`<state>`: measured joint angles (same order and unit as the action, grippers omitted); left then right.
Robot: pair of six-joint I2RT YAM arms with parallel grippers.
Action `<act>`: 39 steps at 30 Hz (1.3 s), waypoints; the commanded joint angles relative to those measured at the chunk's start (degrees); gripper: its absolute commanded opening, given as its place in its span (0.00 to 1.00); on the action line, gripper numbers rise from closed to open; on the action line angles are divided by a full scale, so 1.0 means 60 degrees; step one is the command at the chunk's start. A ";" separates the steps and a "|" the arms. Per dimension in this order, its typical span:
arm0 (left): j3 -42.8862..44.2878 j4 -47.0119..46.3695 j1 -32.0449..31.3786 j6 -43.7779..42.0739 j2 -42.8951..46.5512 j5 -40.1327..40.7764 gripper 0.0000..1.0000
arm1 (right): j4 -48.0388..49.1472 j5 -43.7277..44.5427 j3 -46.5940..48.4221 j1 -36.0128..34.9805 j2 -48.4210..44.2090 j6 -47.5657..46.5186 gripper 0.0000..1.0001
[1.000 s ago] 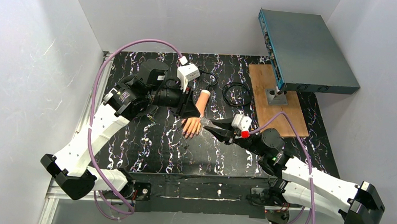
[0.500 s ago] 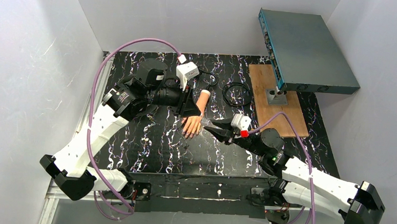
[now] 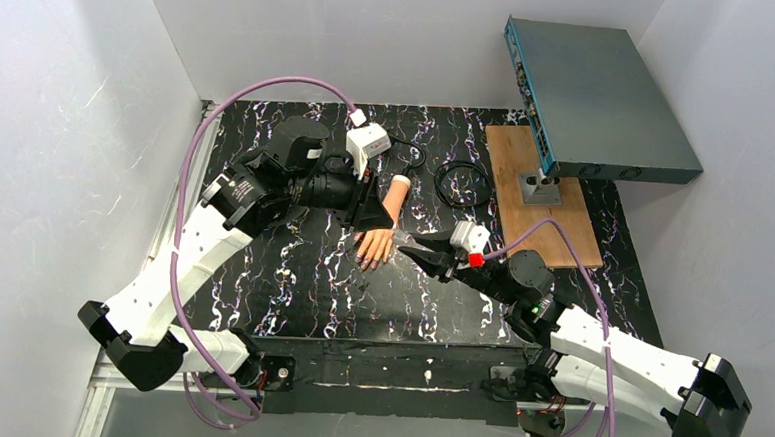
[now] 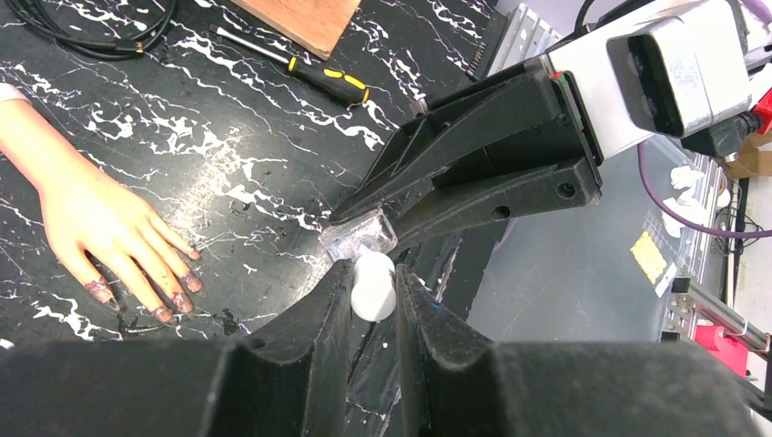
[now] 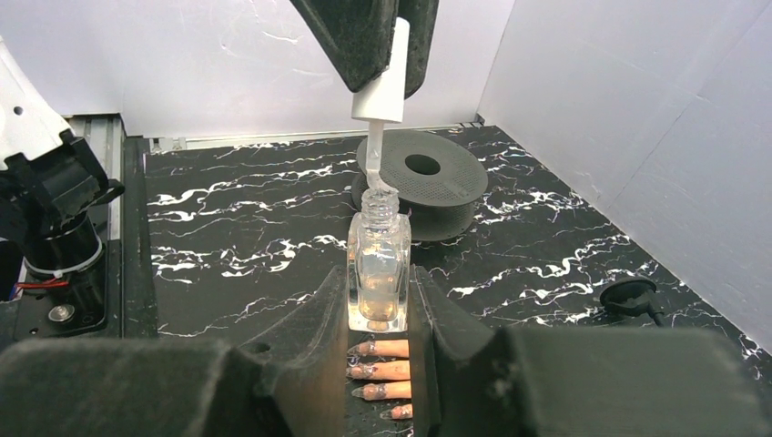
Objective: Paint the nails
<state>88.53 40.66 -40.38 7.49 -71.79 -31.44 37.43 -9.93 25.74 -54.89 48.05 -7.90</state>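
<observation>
Right gripper (image 5: 378, 309) is pinching the clear polish bottle (image 5: 377, 264) upright. My left gripper (image 4: 373, 305) is clamped on the white brush cap (image 4: 373, 282), its stem dipping into the bottle's neck. The nails (image 4: 162, 314) sit on the mannequin hand (image 4: 86, 209), which lies flat on the table (image 4: 228, 109) just beside the bottle.

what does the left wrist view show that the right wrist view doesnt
Only the left wrist view: the yellow-and-black-handled screwdriver, a corner of the wooden board, and the palm and forearm of the flesh-coloured mannequin hand.
Only the right wrist view: the black round spool and the brush stem entering the bottle's neck.
Both: the purplish nails, the clear glass polish bottle gripped by the right end effector, and the white brush cap gripped by the left end effector.
</observation>
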 commanded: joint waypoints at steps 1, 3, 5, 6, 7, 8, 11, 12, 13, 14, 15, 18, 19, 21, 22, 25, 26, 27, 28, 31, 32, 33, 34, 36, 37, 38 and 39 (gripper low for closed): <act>-0.0149 -0.0066 -0.0059 -0.0020 0.0292 -0.0007 0.00 | 0.0493 0.0217 0.0441 -0.0057 -0.0098 0.0001 0.01; -0.0200 -0.0120 -0.0067 0.0005 0.0267 -0.0005 0.00 | 0.0501 0.0204 0.0459 -0.0049 -0.0092 0.0012 0.01; -0.0214 -0.0187 -0.0108 0.0010 0.0221 0.0004 0.00 | 0.0489 0.0166 0.0484 -0.0048 -0.0071 0.0038 0.01; -0.0228 -0.0230 -0.0103 0.0025 0.0197 0.0017 0.00 | 0.0467 0.0158 0.0504 -0.0052 -0.0071 0.0029 0.01; -0.0248 -0.0266 -0.0110 0.0026 0.0181 0.0023 0.00 | 0.0459 0.0141 0.0514 -0.0050 -0.0057 0.0035 0.01; -0.0253 -0.0285 -0.0135 0.0034 0.0146 0.0003 0.00 | 0.0436 0.0126 0.0526 -0.0050 -0.0055 0.0036 0.01; -0.0250 -0.0341 -0.0163 0.0041 0.0062 -0.0011 0.00 | 0.0391 0.0135 0.0545 -0.0046 -0.0042 0.0031 0.01; -0.0246 -0.0370 -0.0183 0.0049 0.0049 -0.0005 0.00 | 0.0384 0.0133 0.0545 -0.0048 -0.0059 0.0019 0.01; -0.0253 -0.0375 -0.0186 0.0048 0.0030 -0.0004 0.00 | 0.0370 0.0132 0.0545 -0.0050 -0.0042 0.0023 0.01; -0.0264 -0.0382 -0.0210 0.0042 0.0025 -0.0005 0.00 | 0.0376 0.0151 0.0537 -0.0048 -0.0042 0.0012 0.01; -0.0266 -0.0388 -0.0207 0.0041 0.0010 -0.0004 0.00 | 0.0369 0.0147 0.0556 -0.0046 -0.0040 0.0013 0.01; -0.0307 -0.0368 -0.0216 0.0027 -0.0004 0.0031 0.00 | 0.0381 0.0140 0.0559 -0.0050 -0.0044 0.0014 0.01; -0.0331 -0.0375 -0.0223 0.0014 -0.0012 0.0050 0.00 | 0.0401 0.0135 0.0570 -0.0048 -0.0059 0.0026 0.01; -0.0393 -0.0374 -0.0236 0.0012 0.0007 0.0093 0.00 | 0.0397 0.0119 0.0573 -0.0058 -0.0066 0.0030 0.01; -0.0419 -0.0383 -0.0229 0.0012 0.0015 0.0118 0.00 | 0.0408 0.0118 0.0574 -0.0053 -0.0082 0.0045 0.01; -0.0441 -0.0391 -0.0242 0.0012 0.0037 0.0249 0.00 | 0.0470 0.0118 0.0532 -0.0052 -0.0102 0.0062 0.01; -0.0431 -0.0391 -0.0252 0.0012 0.0040 0.0302 0.00 | 0.0470 0.0107 0.0517 -0.0050 -0.0114 0.0061 0.01; -0.0426 -0.0378 -0.0249 0.0012 0.0024 0.0347 0.00 | 0.0471 0.0096 0.0516 -0.0050 -0.0124 0.0078 0.01; -0.0441 -0.0389 -0.0247 0.0012 0.0013 0.0392 0.00 | 0.0471 0.0089 0.0515 -0.0050 -0.0137 0.0084 0.01; -0.0453 -0.0376 -0.0255 0.0002 0.0024 0.0470 0.00 | 0.0459 0.0100 0.0488 -0.0046 -0.0193 0.0090 0.01; -0.0459 -0.0374 -0.0248 0.0005 0.0015 0.0489 0.00 | 0.0456 0.0110 0.0473 -0.0050 -0.0211 0.0089 0.01; -0.0459 -0.0372 -0.0247 -0.0013 0.0012 0.0488 0.00 | 0.0449 0.0104 0.0481 -0.0050 -0.0235 0.0089 0.01; -0.0484 -0.0383 -0.0243 -0.0015 0.0019 0.0481 0.00 | 0.0442 0.0114 0.0478 -0.0043 -0.0257 0.0099 0.01; -0.0492 -0.0382 -0.0244 -0.0017 -0.0002 0.0459 0.00 | 0.0441 0.0110 0.0486 -0.0050 -0.0274 0.0108 0.01; -0.0501 -0.0369 -0.0243 -0.0017 -0.0019 0.0446 0.00 | 0.0441 0.0104 0.0499 -0.0050 -0.0274 0.0118 0.01; -0.0533 -0.0386 -0.0255 -0.0014 -0.0018 0.0426 0.00 | 0.0452 0.0103 0.0511 -0.0043 -0.0263 0.0138 0.01; -0.0557 -0.0401 -0.0257 -0.0017 -0.0030 0.0409 0.00 | 0.0456 0.0105 0.0533 -0.0053 -0.0239 0.0164 0.01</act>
<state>86.35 38.54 -41.76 7.70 -71.94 -29.15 36.14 -9.54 26.09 -54.89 47.57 -7.66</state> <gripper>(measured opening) 0.186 0.309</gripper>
